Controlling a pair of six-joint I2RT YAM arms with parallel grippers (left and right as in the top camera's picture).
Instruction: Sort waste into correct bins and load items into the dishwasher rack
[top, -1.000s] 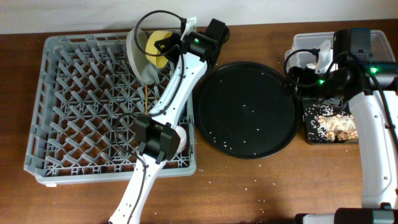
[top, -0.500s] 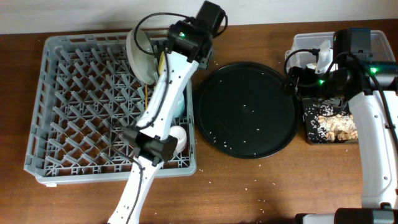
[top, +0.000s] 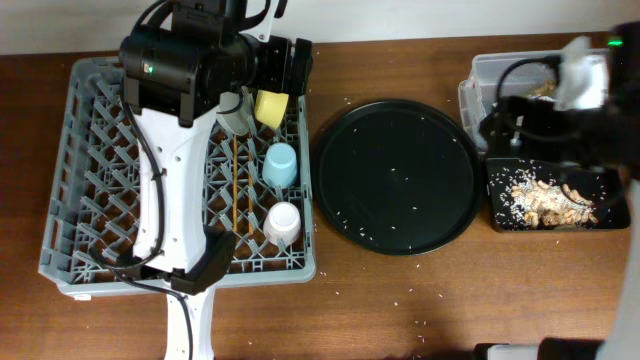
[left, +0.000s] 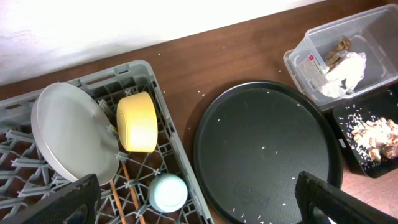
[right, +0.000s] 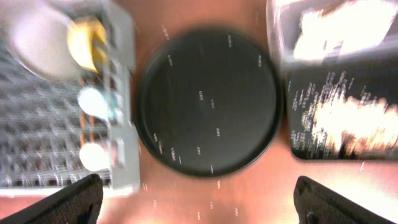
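Left wrist view shows you the plate (left: 74, 140) and yellow bowl (left: 137, 121) standing on edge in the dishwasher rack (left: 99, 76), pegs keeping them upright, your left end effector (left: 199, 205) spread wide and empty, the right end effector (right: 199, 205) apparently likewise, though blurred.

place: robot lab tabletop | cues: brown wooden table (top: 420, 310), plain white wall (left: 124, 25), dishwasher rack (top: 100, 200) standing on tabletop

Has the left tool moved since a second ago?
Yes. The left tool has risen off the yellow bowl, turning above the grey rack's back edge.
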